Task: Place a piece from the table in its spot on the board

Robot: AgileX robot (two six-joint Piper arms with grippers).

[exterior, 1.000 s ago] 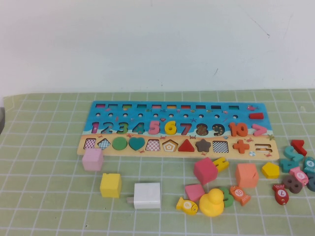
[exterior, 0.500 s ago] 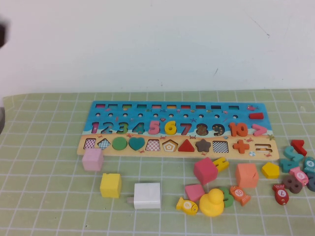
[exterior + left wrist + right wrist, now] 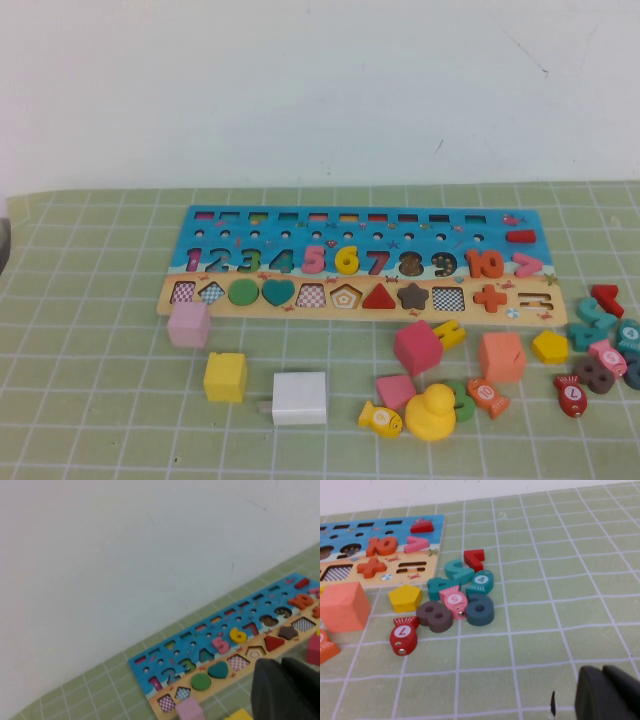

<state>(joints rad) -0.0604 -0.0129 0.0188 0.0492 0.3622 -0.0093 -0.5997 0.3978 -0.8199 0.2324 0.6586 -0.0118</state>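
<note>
The yellow numeral "6" [image 3: 339, 260] lies in the blue numeral row of the board [image 3: 300, 225], between the pink 5 and the red 7; it also shows in the left wrist view [image 3: 233, 634]. No yellow 6 lies loose on the green grid table [image 3: 100, 400]. Neither gripper shows in the high view. My left gripper [image 3: 281, 665] is shut and empty, raised above the table in front of the board's shape strip. My right gripper [image 3: 603, 672] is shut and empty over bare mat, to the right of the loose pieces.
In front of the board stand a pink cube [image 3: 188, 325], a yellow cube [image 3: 225, 377], a white cube [image 3: 299, 397], a red cube [image 3: 417, 346], an orange cube [image 3: 501, 356] and a yellow duck [image 3: 431, 413]. Loose numerals and fish [image 3: 455, 600] lie at the right.
A dark blur at the upper left edge of the high view half a second ago is gone. No piece has moved.
</note>
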